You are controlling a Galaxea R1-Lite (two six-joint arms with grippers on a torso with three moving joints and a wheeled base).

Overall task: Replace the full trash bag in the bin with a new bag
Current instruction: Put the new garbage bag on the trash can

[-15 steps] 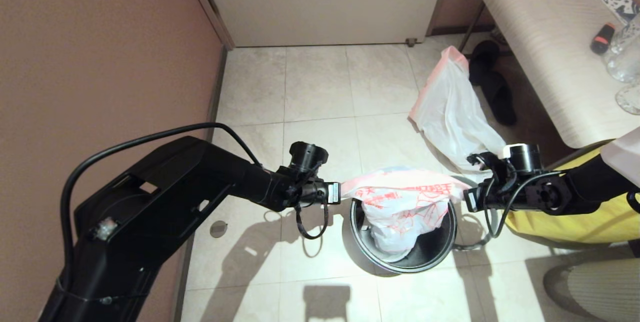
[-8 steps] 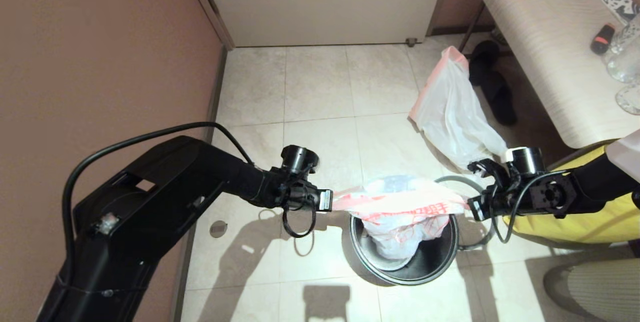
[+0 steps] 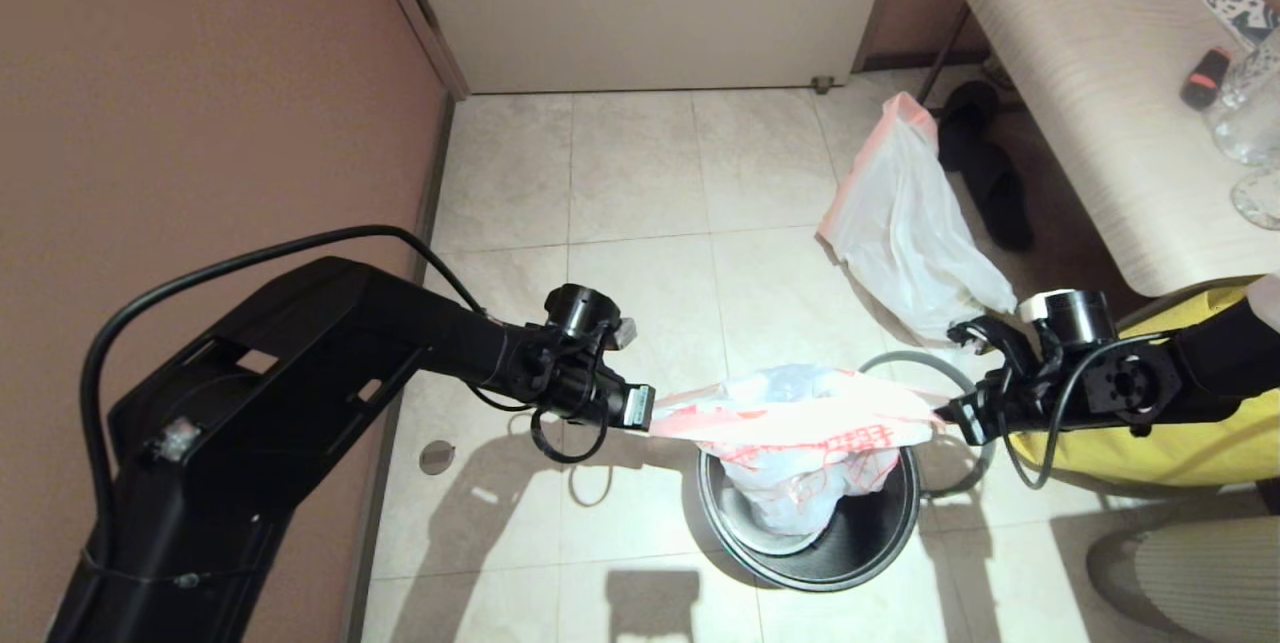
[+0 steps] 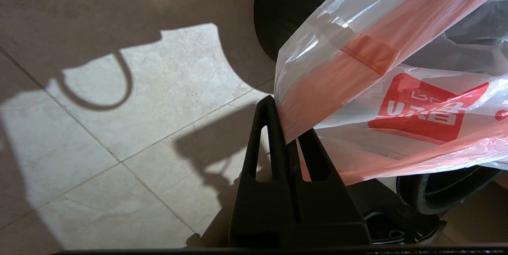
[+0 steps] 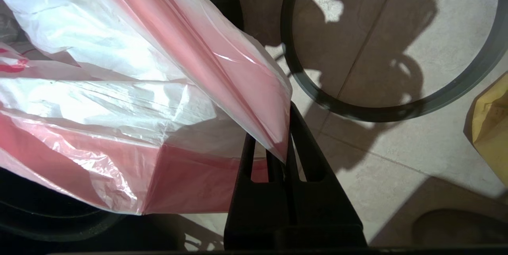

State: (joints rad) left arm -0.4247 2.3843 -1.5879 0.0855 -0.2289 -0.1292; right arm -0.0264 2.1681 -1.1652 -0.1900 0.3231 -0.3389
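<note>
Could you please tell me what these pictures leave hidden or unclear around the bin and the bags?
- Bin bottom: head view, covered by the new bag hanging in it.
- Hoop: head view, partly behind the bag and right gripper; right wrist view, cut off by the edges.
- Full bag contents: head view, folded plastic hides them.
- Left gripper fingertips: head view, too small.

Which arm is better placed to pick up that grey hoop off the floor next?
Probably the right gripper: the hoop lies just beside it. The left gripper is across the bin. Both are shut on the new bag, though.
</note>
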